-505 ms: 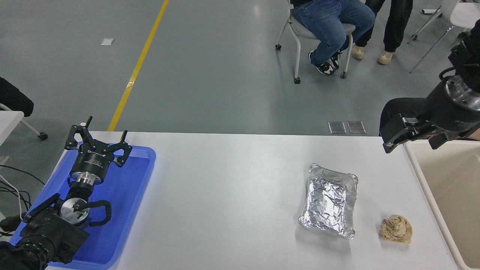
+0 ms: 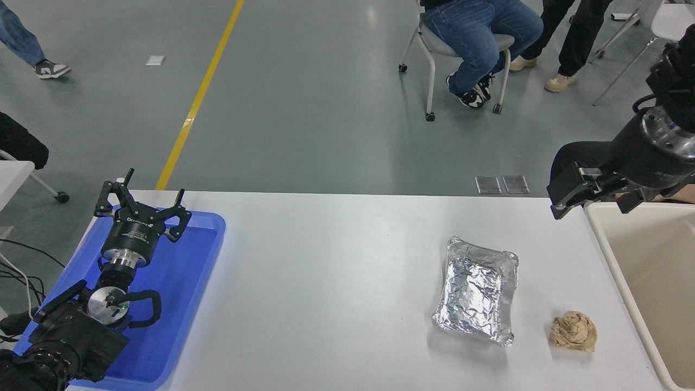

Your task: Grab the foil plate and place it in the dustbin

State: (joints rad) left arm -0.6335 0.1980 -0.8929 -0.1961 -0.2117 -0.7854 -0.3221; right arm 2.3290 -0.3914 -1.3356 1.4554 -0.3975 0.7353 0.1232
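The foil plate [image 2: 478, 290] is a shiny crinkled silver tray lying flat on the white table [image 2: 326, 271], right of centre. The dustbin [image 2: 649, 271] is a large cream tub at the table's right edge, partly cut off by the picture. My right gripper [image 2: 594, 205] hangs open and empty above the tub's far left corner, well behind and to the right of the foil plate. My left gripper [image 2: 142, 190] is open and parked over the blue tray at the lower left.
A small crumpled brown paper ball [image 2: 574, 331] lies between the foil plate and the tub. A flat blue tray [image 2: 187, 304] sits at the table's left end. A person sits on a chair [image 2: 467, 38] beyond the table and others stand nearby.
My right gripper has barely moved. A walking person's leg has come into view at the top left. The foil plate has not moved.
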